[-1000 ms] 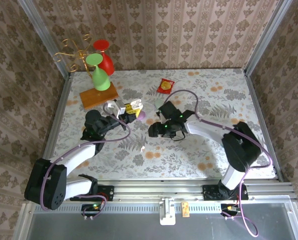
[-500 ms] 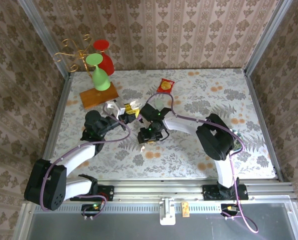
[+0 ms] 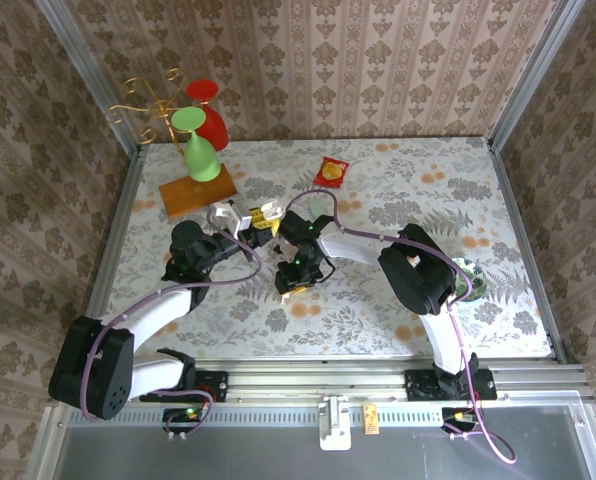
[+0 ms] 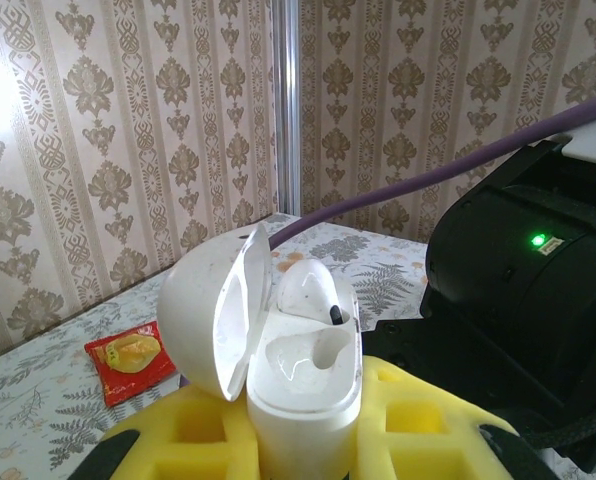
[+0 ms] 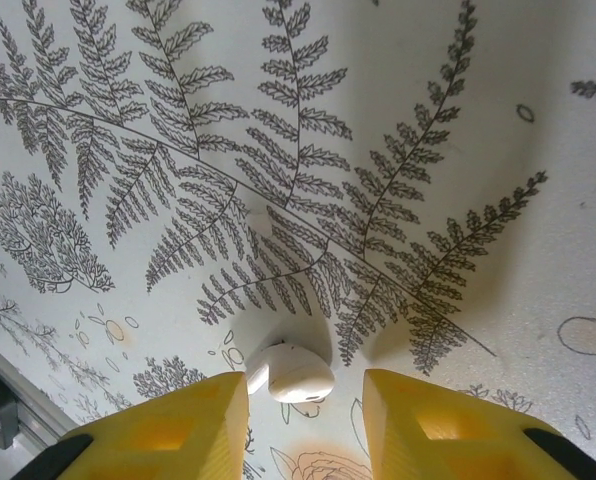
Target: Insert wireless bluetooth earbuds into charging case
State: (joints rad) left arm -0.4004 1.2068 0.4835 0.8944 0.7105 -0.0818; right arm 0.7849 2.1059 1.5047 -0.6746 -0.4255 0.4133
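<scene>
— From the top view, what's moved?
— The right arm has swung left; the right gripper (image 3: 290, 278) now sits low over the table (image 3: 408, 190).
— Left wrist view?
— There the left gripper (image 4: 306, 428) clamps the open charging case (image 4: 303, 385).
— Right wrist view?
— Its jaws stand apart, astride a white earbud (image 5: 290, 372) lying on the table.

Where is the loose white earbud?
Right wrist view, bottom centre: the earbud lies on the fern-print table, between the yellow fingers of the right gripper.
</scene>
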